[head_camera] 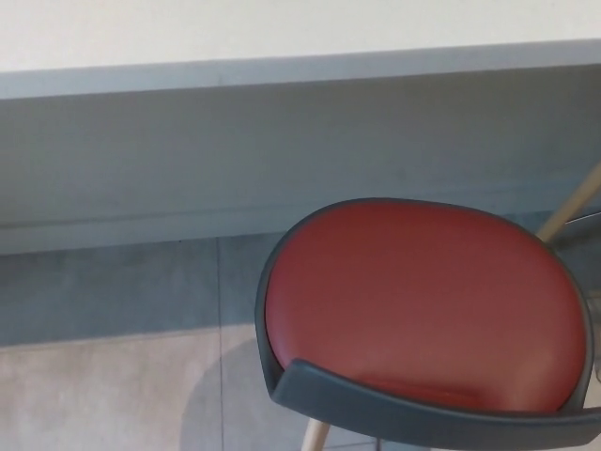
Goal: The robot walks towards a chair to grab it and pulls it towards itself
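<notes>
At the near edge of the floor (103, 395) stands the chair (423, 301), red seat in a dark shell, its backrest nearest, one pale leg below. Neither hand shows, so the fingers' state cannot be told. Beyond runs a grey wall (282, 150).

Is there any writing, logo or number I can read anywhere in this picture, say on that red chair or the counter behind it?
None: no word, label, brand, number or sign shows.
The chair has a plain red seat and dark shell.
The counter and its grey front panel are bare.
</notes>
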You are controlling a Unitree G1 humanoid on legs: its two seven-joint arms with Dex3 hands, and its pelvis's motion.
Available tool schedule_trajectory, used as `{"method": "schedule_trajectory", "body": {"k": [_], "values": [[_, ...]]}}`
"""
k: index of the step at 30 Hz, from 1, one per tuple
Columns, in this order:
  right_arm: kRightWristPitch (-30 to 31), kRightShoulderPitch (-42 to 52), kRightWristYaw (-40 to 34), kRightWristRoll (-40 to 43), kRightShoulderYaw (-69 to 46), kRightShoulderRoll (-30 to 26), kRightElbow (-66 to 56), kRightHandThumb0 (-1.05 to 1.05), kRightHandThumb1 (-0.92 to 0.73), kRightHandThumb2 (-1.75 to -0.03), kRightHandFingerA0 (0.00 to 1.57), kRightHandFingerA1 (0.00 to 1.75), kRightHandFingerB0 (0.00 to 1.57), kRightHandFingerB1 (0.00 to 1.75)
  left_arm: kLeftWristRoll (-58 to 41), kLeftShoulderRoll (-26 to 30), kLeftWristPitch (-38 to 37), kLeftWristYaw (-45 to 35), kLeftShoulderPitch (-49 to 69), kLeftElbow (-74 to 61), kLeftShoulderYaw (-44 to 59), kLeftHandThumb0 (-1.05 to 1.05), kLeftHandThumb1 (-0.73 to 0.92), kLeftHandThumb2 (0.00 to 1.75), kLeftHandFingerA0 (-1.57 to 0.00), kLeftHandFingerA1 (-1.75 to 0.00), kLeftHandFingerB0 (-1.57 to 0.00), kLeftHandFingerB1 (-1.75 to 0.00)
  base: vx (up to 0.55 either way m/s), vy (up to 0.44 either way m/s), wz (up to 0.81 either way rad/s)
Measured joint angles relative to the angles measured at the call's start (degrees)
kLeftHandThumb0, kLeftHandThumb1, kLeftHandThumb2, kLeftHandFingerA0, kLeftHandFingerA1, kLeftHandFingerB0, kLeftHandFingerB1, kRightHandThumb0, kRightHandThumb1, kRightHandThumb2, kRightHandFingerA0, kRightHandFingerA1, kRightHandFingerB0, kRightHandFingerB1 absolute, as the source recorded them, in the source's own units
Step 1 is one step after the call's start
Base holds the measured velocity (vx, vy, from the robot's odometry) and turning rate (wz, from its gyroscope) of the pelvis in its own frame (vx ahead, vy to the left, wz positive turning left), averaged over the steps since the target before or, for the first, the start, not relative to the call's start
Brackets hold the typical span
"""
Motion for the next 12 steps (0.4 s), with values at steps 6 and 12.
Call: {"method": "schedule_trajectory", "body": {"k": [6, 12], "values": [[-0.1, 1.4, -0.1, 0.0, 1.8, 0.0, -0.8, -1.00, -0.71, -1.05, 0.00, 0.00, 0.00, 0.04, 0.0, 0.3, 0.0, -0.5, -0.1, -0.3, -0.8, -0.58, 0.62, 0.60, -0.10, -0.28, -0.13, -0.27, 0.00, 0.000, 0.00], [-0.3, 1.9, -0.2, 0.0, 3.7, 0.1, -1.6, -0.99, -0.71, -1.05, 0.00, 0.00, 0.00, 0.06, 0.0, 0.6, 0.0, -0.6, -0.1, 0.3, -1.5, -0.34, 0.44, 0.98, 0.00, -0.50, 0.00, -0.49, 0.00, 0.000, 0.00]]}}
